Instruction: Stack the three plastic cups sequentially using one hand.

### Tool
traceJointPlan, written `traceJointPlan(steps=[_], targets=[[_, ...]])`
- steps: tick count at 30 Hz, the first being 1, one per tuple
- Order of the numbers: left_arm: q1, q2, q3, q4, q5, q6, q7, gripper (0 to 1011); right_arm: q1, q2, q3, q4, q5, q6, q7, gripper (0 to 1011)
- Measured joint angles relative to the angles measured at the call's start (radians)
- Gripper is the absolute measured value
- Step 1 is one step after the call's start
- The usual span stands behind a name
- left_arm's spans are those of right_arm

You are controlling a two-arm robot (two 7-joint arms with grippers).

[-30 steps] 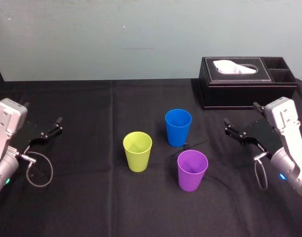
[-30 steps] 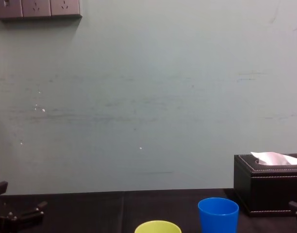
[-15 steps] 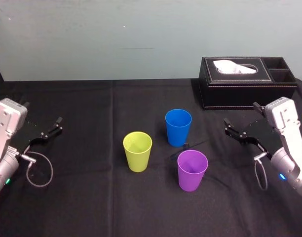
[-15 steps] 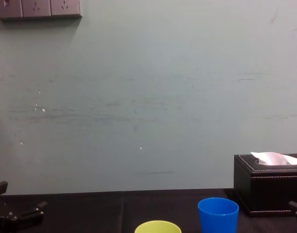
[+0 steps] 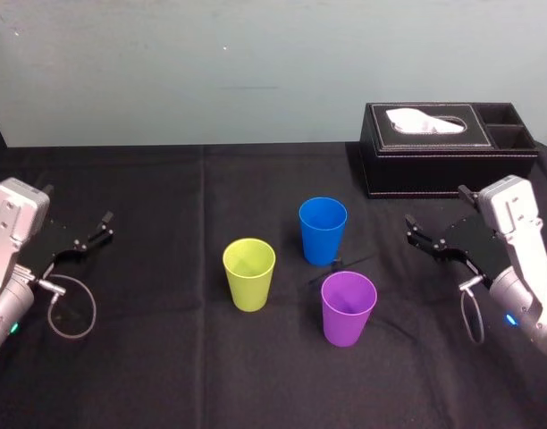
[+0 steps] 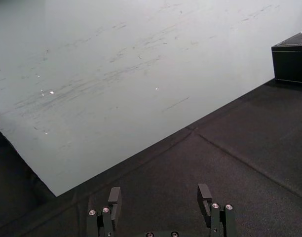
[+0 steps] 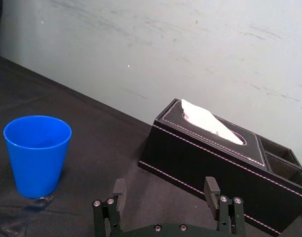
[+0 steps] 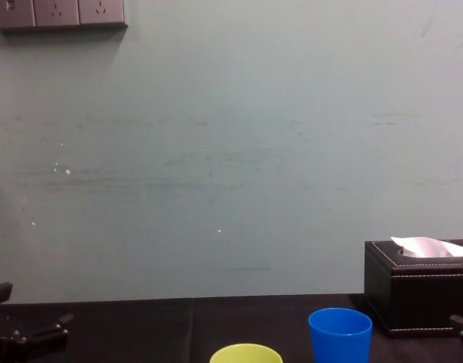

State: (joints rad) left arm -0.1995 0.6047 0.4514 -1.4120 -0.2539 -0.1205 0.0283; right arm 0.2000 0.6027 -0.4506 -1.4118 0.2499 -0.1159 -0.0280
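One blue tapered plastic cup (image 5: 323, 230), 12 o'clock of the cluster; yellow-green tapered plastic cup (image 5: 249, 273), 8 o'clock; purple tapered plastic cup (image 5: 349, 307), 5 o'clock. All upright, apart, on black-clothed surface (image 5: 166, 357). Flanking: right gripper (image 5: 415, 232), 3 o'clock; left gripper (image 5: 93, 230), 9 o'clock; jaws wide open, empty. Stacking judged unstarted; the first grasp calls for closing on one cup's wall.

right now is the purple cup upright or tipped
Upright: the purple cup stands on its base on the table, open rim facing up.
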Motion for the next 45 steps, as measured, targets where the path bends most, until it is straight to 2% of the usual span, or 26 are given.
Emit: traceJointPlan(steps=[8, 13, 19, 26, 27, 33, 38, 45], targets=[[0.000, 0.000, 0.000, 0.000, 0.000, 0.000, 0.000, 1010, -0.008, -0.002, 0.023, -0.016, -0.013, 0.020, 0.011, 1004], [0.000, 0.000, 0.000, 0.000, 0.000, 0.000, 0.000, 1010, -0.031, 0.016, 0.061, -0.051, 0.023, 0.032, 0.046, 1004], [0.000, 0.000, 0.000, 0.000, 0.000, 0.000, 0.000, 1010, -0.069, 0.057, 0.107, -0.110, 0.064, 0.053, 0.098, 1004], [0.000, 0.000, 0.000, 0.000, 0.000, 0.000, 0.000, 1010, -0.137, 0.128, 0.170, -0.205, 0.121, 0.069, 0.181, 1004], [0.000, 0.000, 0.000, 0.000, 0.000, 0.000, 0.000, 1010, -0.137, 0.128, 0.170, -0.205, 0.121, 0.069, 0.181, 1004], [0.000, 0.000, 0.000, 0.000, 0.000, 0.000, 0.000, 1010, -0.212, 0.178, 0.231, -0.277, 0.190, 0.073, 0.259, 1004], [0.000, 0.000, 0.000, 0.000, 0.000, 0.000, 0.000, 1010, -0.266, 0.216, 0.268, -0.319, 0.222, 0.078, 0.316, 1004], [0.000, 0.000, 0.000, 0.000, 0.000, 0.000, 0.000, 1010, -0.322, 0.260, 0.297, -0.348, 0.248, 0.086, 0.392, 1004]])
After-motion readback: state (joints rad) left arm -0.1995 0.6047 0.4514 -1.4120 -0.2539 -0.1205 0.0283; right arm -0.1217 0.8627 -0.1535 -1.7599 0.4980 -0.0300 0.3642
